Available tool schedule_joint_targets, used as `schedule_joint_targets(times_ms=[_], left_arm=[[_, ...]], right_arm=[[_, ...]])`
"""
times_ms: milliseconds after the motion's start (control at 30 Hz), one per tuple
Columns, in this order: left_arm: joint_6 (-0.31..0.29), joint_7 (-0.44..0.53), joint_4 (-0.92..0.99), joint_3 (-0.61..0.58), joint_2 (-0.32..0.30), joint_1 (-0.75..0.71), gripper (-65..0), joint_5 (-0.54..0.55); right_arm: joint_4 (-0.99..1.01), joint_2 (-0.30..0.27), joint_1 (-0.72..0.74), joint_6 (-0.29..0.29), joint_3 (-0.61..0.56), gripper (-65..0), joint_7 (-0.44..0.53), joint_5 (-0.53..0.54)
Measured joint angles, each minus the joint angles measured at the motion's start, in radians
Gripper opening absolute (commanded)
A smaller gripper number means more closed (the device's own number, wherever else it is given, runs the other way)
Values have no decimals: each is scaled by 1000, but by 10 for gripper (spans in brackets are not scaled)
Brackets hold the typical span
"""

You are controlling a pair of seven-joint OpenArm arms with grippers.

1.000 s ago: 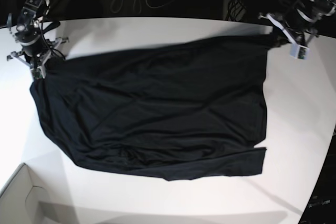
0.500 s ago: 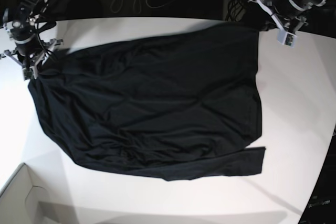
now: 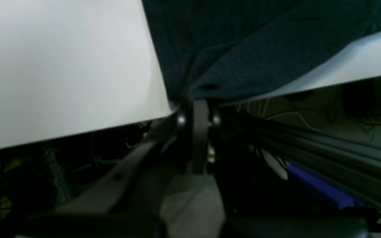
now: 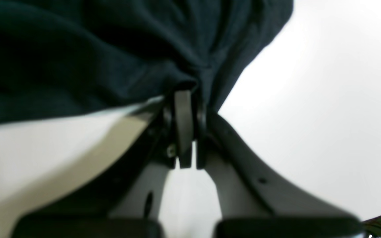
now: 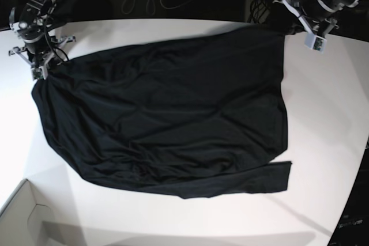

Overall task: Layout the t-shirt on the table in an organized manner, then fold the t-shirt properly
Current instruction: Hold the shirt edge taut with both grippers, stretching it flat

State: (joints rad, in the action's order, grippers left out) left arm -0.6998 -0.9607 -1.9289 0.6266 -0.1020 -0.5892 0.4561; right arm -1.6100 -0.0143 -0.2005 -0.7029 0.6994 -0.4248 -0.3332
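the plain black soft fabric t-shirt (image 5: 167, 119) lies spread across the large smooth white counter (image 5: 323, 119), covering most of its middle. its body is mostly flat, with shallow creases running through it and a cluster of small wrinkles toward the near left part. along the near edge a long strip of the cloth is folded out and ends in a squared corner toward the base view's right. the far edge of the cloth runs close to the counter's far rim, rising from the left corner to the right corner.

the left gripper (image 5: 291, 27), at the far right of the base view, is clamped tight on the t-shirt's far right corner. in the left wrist view its jaws are pressed together, with the dark cloth (image 3: 243, 49) bunched right at their tips (image 3: 197, 105), just over the counter's edge (image 3: 61, 82).

the right gripper (image 5: 40, 73), at the far left of the base view, is likewise pinched closed on the t-shirt's far left corner. the right wrist view shows its jaws nearly meeting at the tips (image 4: 187, 89), with the fabric (image 4: 78, 56) gathered into folds there and draping away above the white counter (image 4: 309, 99).

a white box corner (image 5: 20, 217) sits at the near left of the base view, apart from the cloth.
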Motion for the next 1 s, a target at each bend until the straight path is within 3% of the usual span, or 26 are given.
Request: schedule_joint_targets(times_ms=[100,300,400,500,733,1000], left_arm=[[0,0,0,0,0,0,-648,0],[0,1,1,0,0,16,-648,0],[0,0,1,0,0,16,-648,-3],[0,0,2,0,0,16,-648,-3],[0,0,3,0,2,31,-648,-3],[0,0,3,0,2,38,-648,-3]], right_arm=[[2,-7,-5,0,0,-616,1,0],[1,-23,-9,0,8,-378,-3,0],[-46,-8,-9,-1,71,-303,-3,1],[-137,40,-14,4,99,-296,-11,-5],[-245,183,-86,0,-30,-296,-4,6],[-159,175,-92,0,-94,-293,-3,3]])
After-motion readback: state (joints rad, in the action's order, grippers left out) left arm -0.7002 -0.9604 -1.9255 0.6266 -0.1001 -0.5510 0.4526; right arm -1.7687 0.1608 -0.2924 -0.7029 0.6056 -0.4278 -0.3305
